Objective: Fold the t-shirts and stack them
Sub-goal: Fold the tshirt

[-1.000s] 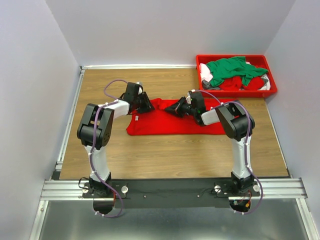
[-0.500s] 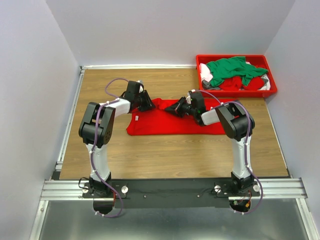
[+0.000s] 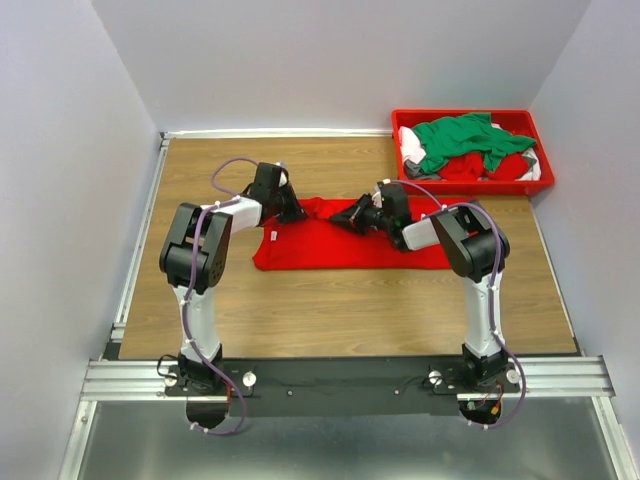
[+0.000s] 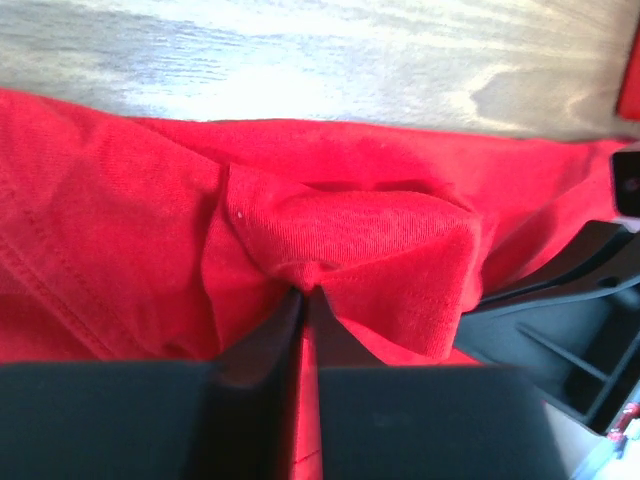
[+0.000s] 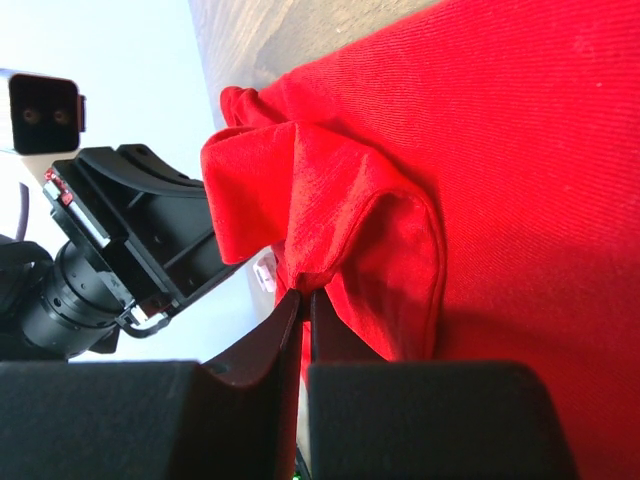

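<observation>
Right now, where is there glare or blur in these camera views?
Top external: evenly lit and sharp, no glare on the red t-shirt. Left wrist: glare bleaches the table; the weave is crisp, the left tool blurred up close. Right wrist: cloth sharp, the right tool soft, background blown out pale.

The left arm (image 3: 196, 252) and right arm (image 3: 472, 248) rise from their bases, elbows high, forearms angled inward toward each other. The left gripper (image 4: 305, 293) has its jaws pressed together on a fold of the red t-shirt (image 3: 330, 250). The right gripper (image 5: 303, 292), near it, pinches another fold likewise.
</observation>
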`<control>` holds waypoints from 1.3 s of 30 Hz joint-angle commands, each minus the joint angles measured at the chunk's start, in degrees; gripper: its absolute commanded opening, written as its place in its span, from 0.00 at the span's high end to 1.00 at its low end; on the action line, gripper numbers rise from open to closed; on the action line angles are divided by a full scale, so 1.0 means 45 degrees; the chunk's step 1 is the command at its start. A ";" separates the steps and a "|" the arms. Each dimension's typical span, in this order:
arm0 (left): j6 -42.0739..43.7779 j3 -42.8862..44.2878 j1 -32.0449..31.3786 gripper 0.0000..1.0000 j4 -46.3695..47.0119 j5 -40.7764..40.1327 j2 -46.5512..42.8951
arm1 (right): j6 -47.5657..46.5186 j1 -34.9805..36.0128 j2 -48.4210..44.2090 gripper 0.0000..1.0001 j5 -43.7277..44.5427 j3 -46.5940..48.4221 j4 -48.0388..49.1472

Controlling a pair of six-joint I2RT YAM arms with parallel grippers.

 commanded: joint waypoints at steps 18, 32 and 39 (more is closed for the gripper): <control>0.2148 0.1168 0.0499 1.00 -0.3208 -0.0896 -0.1351 | -0.3129 0.0080 -0.1890 0.89 0.0646 0.0868 -0.4085; 0.2405 0.0993 0.0519 0.96 -0.2840 0.0802 -0.0688 | -0.4147 0.0080 -0.1795 0.89 0.0764 0.1416 -0.5809; 0.2092 0.0993 0.0519 0.82 -0.2234 0.0746 -0.0824 | -0.4186 0.0080 -0.1658 0.89 0.0510 0.1709 -0.5809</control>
